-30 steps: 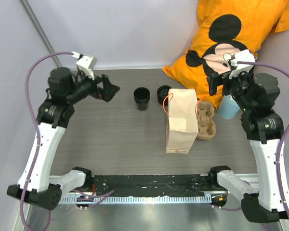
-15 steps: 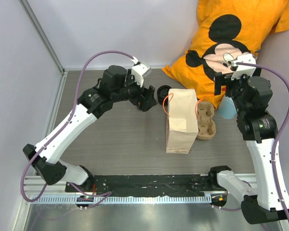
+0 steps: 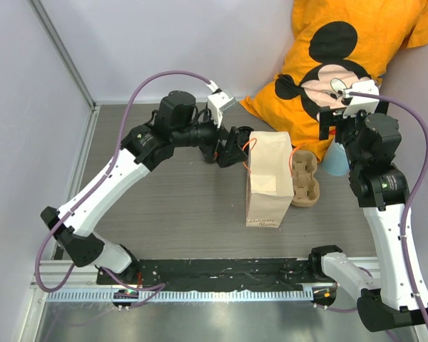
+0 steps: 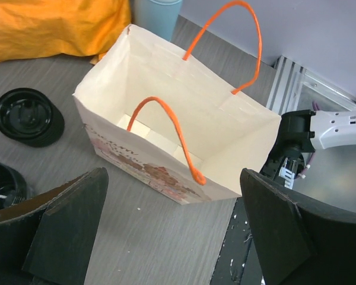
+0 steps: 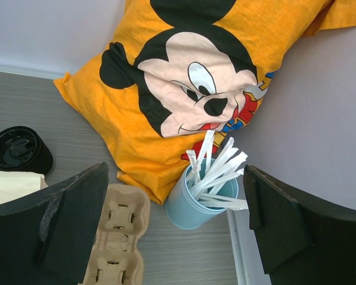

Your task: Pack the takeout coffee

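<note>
Two arms rise from the near edge of a grey, wood-grained table (image 3: 164,206). Nearest stands the paper bag (image 3: 269,182): upright, pale and matt, creased along its folds, with two orange cord handles arching over its open mouth and only the folded bottom showing inside. Just to its right lies the cup carrier (image 3: 305,178), beige moulded pulp with rounded wells; no cup sits in the wells that show. The left gripper (image 4: 172,175) hangs over the bag's far left side with its jaws spread wide and nothing between them, looking down into the bag's mouth. The coffee cup (image 4: 0,181) is small, round and black. It appears only as a dark rim at the lower left edge of the left wrist view, half hidden behind one finger. It therefore lies out to that finger's side and back from the tips, not between the jaws. From above it is hidden under the left wrist, left of the bag. It seems to stand upright on the table, long axis vertical and mouth up. The left arm is much the nearer, and it would probably have to draw back from the bag to bracket the cup. The lid (image 4: 28,117), a ridged black disc, lies flat just beside the cup, between it and the bag. The right gripper (image 5: 177,171), equally wide open and empty, hovers beyond the carrier above a blue cup (image 5: 187,214) of white straws (image 5: 216,169). Farthest back, a soft orange pillow (image 5: 136,127) with a cartoon mouse leans on the wall.
</note>
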Robot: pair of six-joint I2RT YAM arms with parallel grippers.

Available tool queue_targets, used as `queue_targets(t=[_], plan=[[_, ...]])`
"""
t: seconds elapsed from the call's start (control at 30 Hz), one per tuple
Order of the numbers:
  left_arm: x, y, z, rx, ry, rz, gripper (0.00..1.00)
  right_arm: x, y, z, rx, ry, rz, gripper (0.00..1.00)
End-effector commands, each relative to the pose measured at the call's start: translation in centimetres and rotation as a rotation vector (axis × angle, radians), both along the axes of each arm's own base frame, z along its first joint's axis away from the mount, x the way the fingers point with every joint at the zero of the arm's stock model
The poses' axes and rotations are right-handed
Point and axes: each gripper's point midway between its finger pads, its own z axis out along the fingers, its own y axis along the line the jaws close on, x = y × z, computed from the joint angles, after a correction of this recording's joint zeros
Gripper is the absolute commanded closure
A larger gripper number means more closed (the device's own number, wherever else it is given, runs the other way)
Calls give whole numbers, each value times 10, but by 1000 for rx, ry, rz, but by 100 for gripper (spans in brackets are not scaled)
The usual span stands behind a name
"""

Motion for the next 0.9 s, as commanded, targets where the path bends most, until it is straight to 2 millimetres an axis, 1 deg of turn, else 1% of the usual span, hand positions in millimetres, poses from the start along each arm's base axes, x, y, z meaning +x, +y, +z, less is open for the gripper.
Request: queue_targets(t=[0.0, 0.03, 0.1, 0.17, 0.2, 0.23, 0.27, 0.33, 0.37, 0.43, 0.47, 0.53, 0.57, 0.63, 0.73, 0.77, 0.83, 0.87], plan=[[-5, -16, 6, -20, 3, -39, 3, -3, -5, 20, 14, -74, -21, 1], [-1, -17, 4, -10, -4, -23, 3, -3, -4, 20, 15, -74, -19, 1], [1, -23, 0, 1, -5, -28, 9, -5, -5, 22, 19, -81, -20, 1], [4, -26, 0, 4, -5, -25, 11, -7, -4, 24, 23, -86, -17, 1], [4, -27, -1, 7, -4, -27, 18, -7, -4, 23, 24, -84, -14, 1], [4, -28, 1, 6, -9, -26, 21, -7, -4, 23, 29, -85, -15, 1], [5, -28, 1, 7, -12, -21, 29, -7, -4, 23, 29, -85, -16, 1], [5, -30, 0, 9, -11, -26, 41, -8, -3, 24, 33, -88, -10, 1], [4, -30, 0, 9, -10, -25, 49, -8, -2, 23, 34, -87, -5, 1], [4, -29, 1, 10, -16, -26, 57, -8, -1, 23, 37, -84, -1, 1], [4, -29, 2, 8, -17, -24, 64, -8, -1, 23, 39, -86, 1, 1], [4, -28, 3, 7, -22, -23, 68, -7, 0, 21, 39, -79, 7, 1], [3, -28, 4, 8, -23, -24, 75, -6, 1, 21, 40, -78, 8, 1], [2, -26, 5, 11, -29, -25, 81, -6, 1, 20, 40, -76, 8, 1], [0, -19, 6, 29, -45, -20, 97, -7, 1, 22, 41, -81, 11, 2], [-1, -17, 6, 33, -52, -19, 100, -6, 1, 21, 41, -78, 13, 2], [-2, -12, 4, 56, -70, -22, 100, -7, 2, 22, 42, -80, 16, 1], [-3, -9, 8, 55, -85, -21, 100, -6, 2, 21, 42, -76, 17, 1]])
